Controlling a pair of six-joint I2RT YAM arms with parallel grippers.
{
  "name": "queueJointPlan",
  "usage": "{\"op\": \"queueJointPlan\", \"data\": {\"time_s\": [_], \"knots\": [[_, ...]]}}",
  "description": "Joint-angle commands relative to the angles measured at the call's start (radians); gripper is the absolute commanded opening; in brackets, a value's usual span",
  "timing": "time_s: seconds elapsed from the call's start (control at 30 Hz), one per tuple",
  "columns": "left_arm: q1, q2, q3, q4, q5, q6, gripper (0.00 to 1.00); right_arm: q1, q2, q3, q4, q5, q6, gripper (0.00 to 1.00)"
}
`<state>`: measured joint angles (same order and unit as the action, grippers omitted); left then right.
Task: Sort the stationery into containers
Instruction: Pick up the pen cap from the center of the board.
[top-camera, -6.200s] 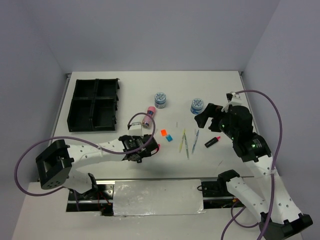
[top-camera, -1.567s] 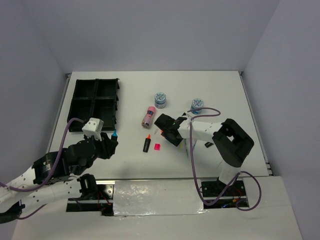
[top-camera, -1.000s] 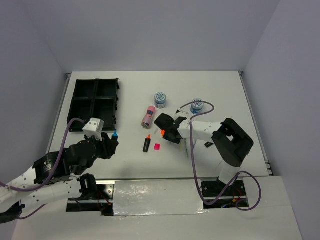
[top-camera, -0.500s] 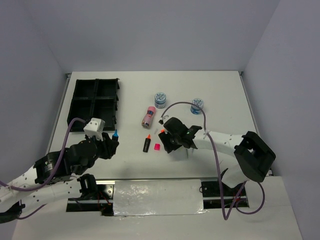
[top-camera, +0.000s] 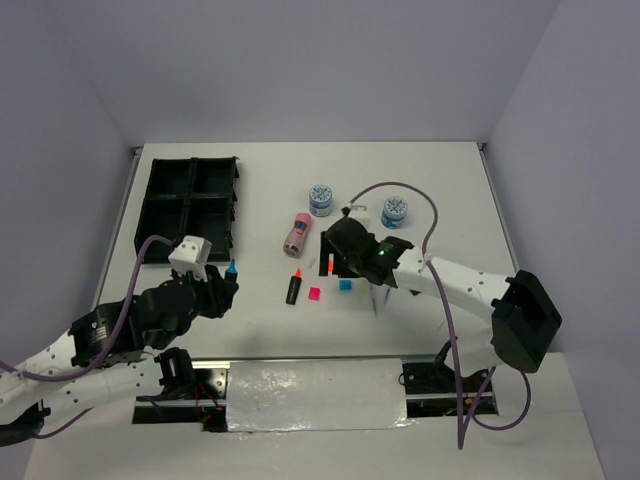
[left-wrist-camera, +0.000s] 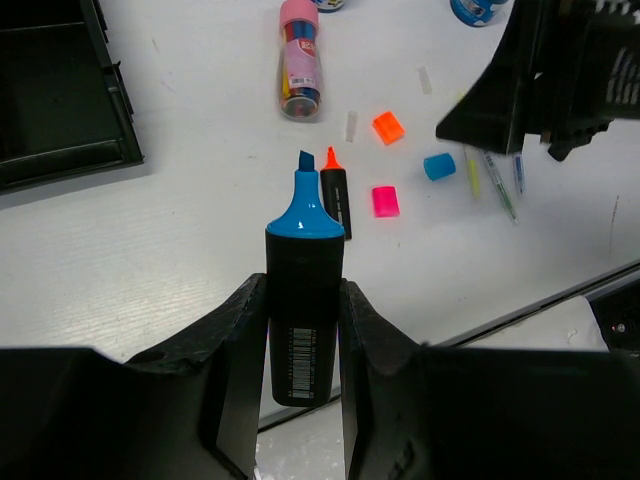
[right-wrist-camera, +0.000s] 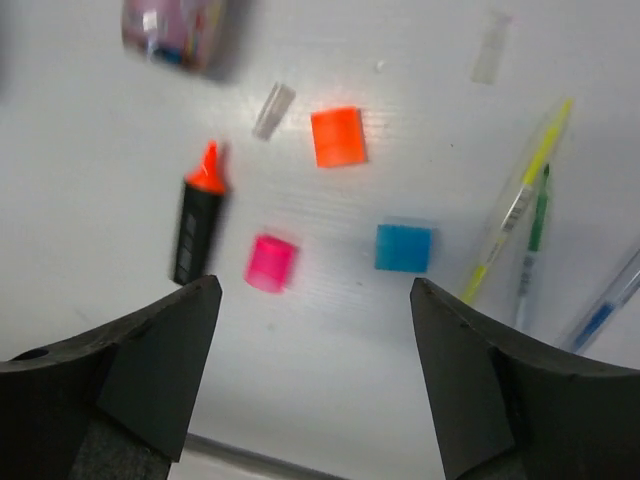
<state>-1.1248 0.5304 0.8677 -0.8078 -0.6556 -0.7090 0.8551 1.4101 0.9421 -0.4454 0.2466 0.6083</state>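
Top external view: white table (top-camera: 450, 180), grey walls (top-camera: 300, 70); one black organiser tray (top-camera: 188, 195), two tubs (top-camera: 321, 199), one pink tube (top-camera: 297, 233). Left gripper (left-wrist-camera: 303, 300) clamps an uncapped blue marker (left-wrist-camera: 305, 250) near the tray; right gripper (right-wrist-camera: 312, 295) gapes above three neon squares (right-wrist-camera: 338, 136).

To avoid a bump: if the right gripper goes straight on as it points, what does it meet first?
Probably the bare table between the pink piece and the blue piece. The open right gripper points down there, but its height is unclear.
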Motion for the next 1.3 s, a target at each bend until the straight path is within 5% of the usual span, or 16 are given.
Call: {"op": "queueJointPlan", "data": {"time_s": [0.0, 0.17, 0.47, 0.77, 1.27], "knots": [[-0.006, 0.005, 0.002, 0.032, -0.003, 0.014, 0.0, 0.012, 0.007, 0.079, -0.214, 0.244, 0.63, 0.84], [-0.004, -0.012, 0.002, 0.033, 0.001, 0.016, 0.0, 0.016, 0.18, 0.276, -0.677, 0.226, 1.195, 0.82], [-0.006, -0.047, -0.004, 0.045, 0.014, 0.022, 0.0, 0.041, 0.251, 0.287, -0.764, 0.128, 1.596, 0.75], [-0.009, -0.063, -0.009, 0.062, 0.05, 0.042, 0.0, 0.039, 0.276, 0.225, -0.673, 0.193, 1.72, 0.65], [-0.026, -0.037, -0.013, 0.076, 0.076, 0.056, 0.0, -0.004, 0.357, 0.219, -0.446, 0.244, 1.627, 0.69]]}}
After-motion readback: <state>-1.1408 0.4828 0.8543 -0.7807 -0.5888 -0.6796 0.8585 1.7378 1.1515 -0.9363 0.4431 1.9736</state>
